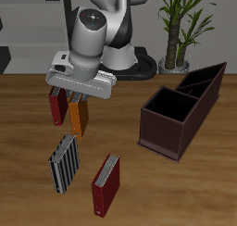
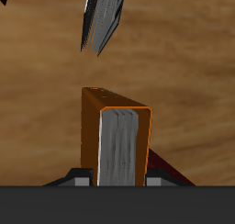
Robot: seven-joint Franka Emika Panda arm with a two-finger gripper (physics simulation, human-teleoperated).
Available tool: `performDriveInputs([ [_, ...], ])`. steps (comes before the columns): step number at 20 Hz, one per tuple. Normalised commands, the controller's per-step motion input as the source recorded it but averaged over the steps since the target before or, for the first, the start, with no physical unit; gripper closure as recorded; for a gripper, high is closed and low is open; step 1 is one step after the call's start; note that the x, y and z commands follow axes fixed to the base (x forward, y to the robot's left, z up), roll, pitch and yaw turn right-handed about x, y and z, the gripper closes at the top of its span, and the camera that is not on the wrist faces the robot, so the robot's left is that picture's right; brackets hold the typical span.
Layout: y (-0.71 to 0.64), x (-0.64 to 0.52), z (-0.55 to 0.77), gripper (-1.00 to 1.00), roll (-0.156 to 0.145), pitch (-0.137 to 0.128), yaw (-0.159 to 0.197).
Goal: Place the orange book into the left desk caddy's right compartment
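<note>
We find the gripper [image 1: 77, 98] closed on the orange book [image 1: 76, 118], which hangs upright below it, clear of the table [image 1: 185, 193] as far as the exterior view shows. In the wrist view the orange book [image 2: 117, 140] stands directly before the camera, its pale page edges facing us and its orange cover framing them; the fingers [image 2: 83, 180] show only as small grey tips at either side of the book's top end.

A dark red book [image 1: 57, 106] stands just behind the held book, close beside it; we cannot tell whether the two touch. A black-and-white striped book [image 1: 64, 162] lies on the table nearer the front edge, and the same book [image 2: 102, 19] appears in the wrist view beyond the orange one. A second dark red book [image 1: 106, 184] lies beside the striped one, nearer still to the front edge.

The left desk caddy [image 1: 176, 137] sits well apart from the gripper. Its right compartment [image 1: 168, 104], the wide squarish cell, holds nothing we can see. A potted plant [image 1: 180, 26] stands beyond the table.
</note>
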Motion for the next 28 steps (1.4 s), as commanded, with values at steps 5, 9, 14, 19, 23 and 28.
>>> performDriveInputs([
  [5,0.59,-0.07,0.56,1.0,0.045,-0.066,-0.013],
  [9,0.61,-0.14,0.45,1.0,0.048,-0.056,-0.005],
  [14,0.58,-0.21,0.35,1.0,0.02,-0.02,-0.022],
  [19,0.4,-0.21,0.27,1.0,0.001,-0.014,-0.002],
  [23,0.43,-0.25,0.28,1.0,0.0,-0.032,-0.016],
  [28,0.48,-0.2,0.31,1.0,0.01,-0.049,0.009],
])
